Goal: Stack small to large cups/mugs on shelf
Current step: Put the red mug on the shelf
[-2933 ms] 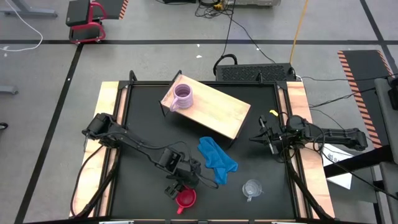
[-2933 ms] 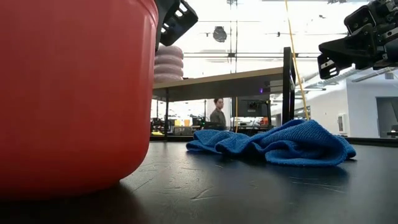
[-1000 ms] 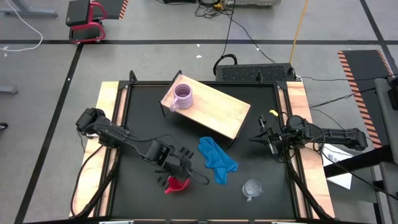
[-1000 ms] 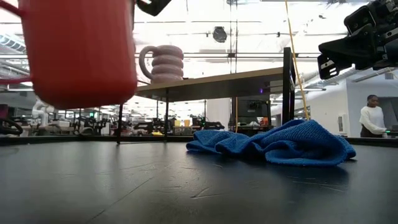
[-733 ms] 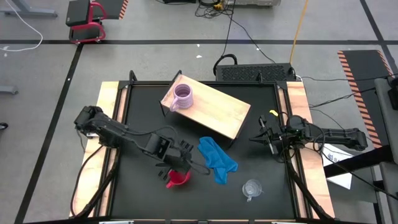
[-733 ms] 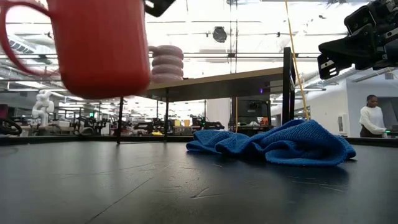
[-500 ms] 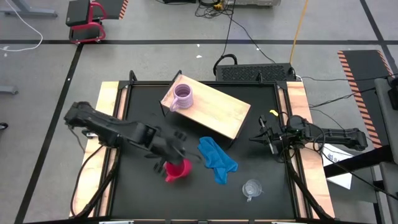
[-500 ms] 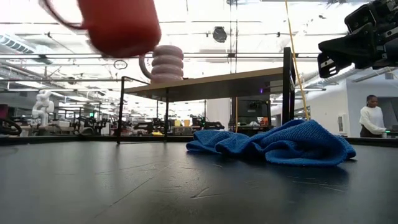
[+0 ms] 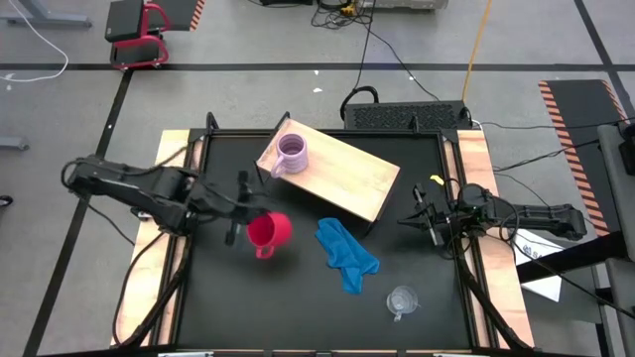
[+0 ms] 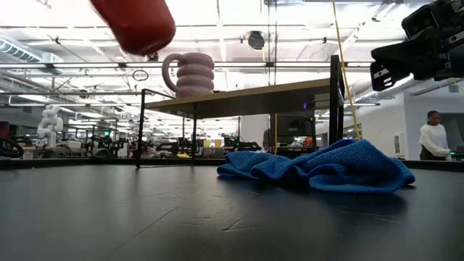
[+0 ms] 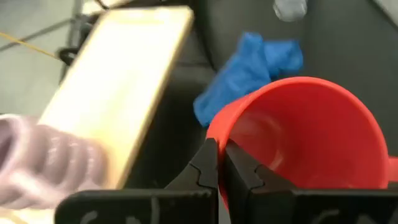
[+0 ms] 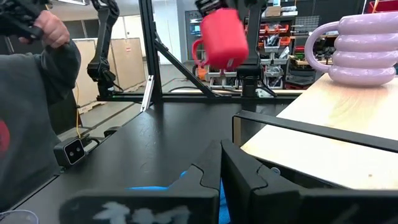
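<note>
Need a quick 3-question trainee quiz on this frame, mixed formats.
1. True or false: the red mug rests on the tabletop.
2. Which cup already stands on the shelf? A) clear cup B) lilac mug C) red mug
3. Fill in: the blue cloth lies between the shelf and the ____ cup.

Key:
1. False. The left end effector, shut on its rim, holds it in the air.
2. B, the lilac mug.
3. Clear; the clear cup sits near the table's front edge. The right end effector waits shut at the table's right side.
</note>
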